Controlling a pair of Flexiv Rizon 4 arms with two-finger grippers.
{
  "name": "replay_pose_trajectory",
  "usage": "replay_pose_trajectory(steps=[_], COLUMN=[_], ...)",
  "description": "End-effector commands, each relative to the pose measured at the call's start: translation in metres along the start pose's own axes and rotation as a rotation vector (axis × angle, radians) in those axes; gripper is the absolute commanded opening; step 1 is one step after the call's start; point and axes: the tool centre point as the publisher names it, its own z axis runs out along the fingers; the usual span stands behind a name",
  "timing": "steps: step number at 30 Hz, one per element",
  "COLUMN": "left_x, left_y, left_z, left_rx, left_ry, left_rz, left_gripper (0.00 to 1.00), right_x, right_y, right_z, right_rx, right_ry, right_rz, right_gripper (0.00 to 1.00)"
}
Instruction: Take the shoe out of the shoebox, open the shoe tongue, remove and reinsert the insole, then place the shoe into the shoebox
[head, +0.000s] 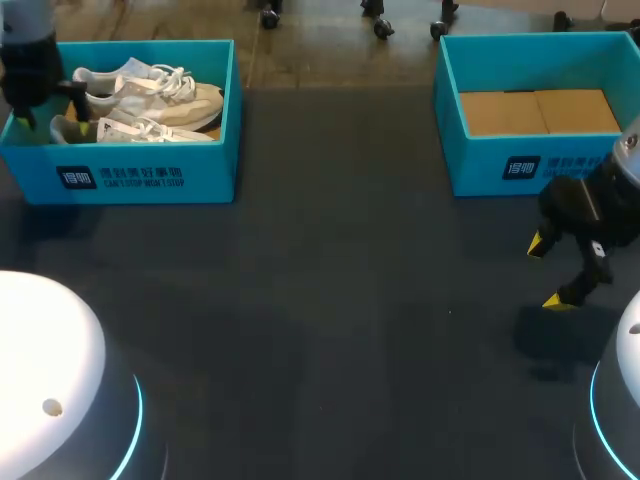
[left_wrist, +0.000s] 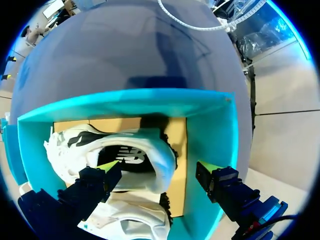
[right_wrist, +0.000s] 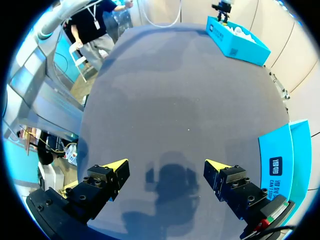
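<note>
Two white shoes (head: 150, 100) lie in the blue shoebox (head: 145, 175) at the table's far left. My left gripper (head: 45, 102) hangs over that box's left end. In the left wrist view the left gripper (left_wrist: 160, 166) is open, and the heel end of one white shoe (left_wrist: 150, 145) lies just under and between its fingers, untouched. A second white shoe (left_wrist: 135, 215) lies beside it. My right gripper (head: 548, 272) stands open above the bare table near the other blue box (head: 500, 165). In the right wrist view the right gripper (right_wrist: 166, 164) has only the dark table under it.
The blue box at the far right holds only a brown cardboard floor (head: 540, 110); its wall (right_wrist: 277, 162) shows beside my right gripper. The shoebox (right_wrist: 237, 40) sits far across the dark table (head: 340, 300). Two white robot bases (head: 50, 390) stand at the near corners.
</note>
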Motion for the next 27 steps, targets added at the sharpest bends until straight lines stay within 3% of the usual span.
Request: replay_pose_trajectory(steps=[1,27], left_x=[0.0,-0.003], left_y=[0.011,-0.002], left_z=[0.013,0.052], left_rx=[0.019,0.032], left_ry=[-0.003,0.016], left_rz=[-0.001,-0.012], left_gripper=[1.0,1.0], right_x=[0.0,0.0], right_y=[0.0,0.0], right_z=[0.001,0.001], right_rx=[0.002,0.002], right_ry=[-0.001,-0.001], right_rz=[0.0,0.0], right_gripper=[1.0,1.0])
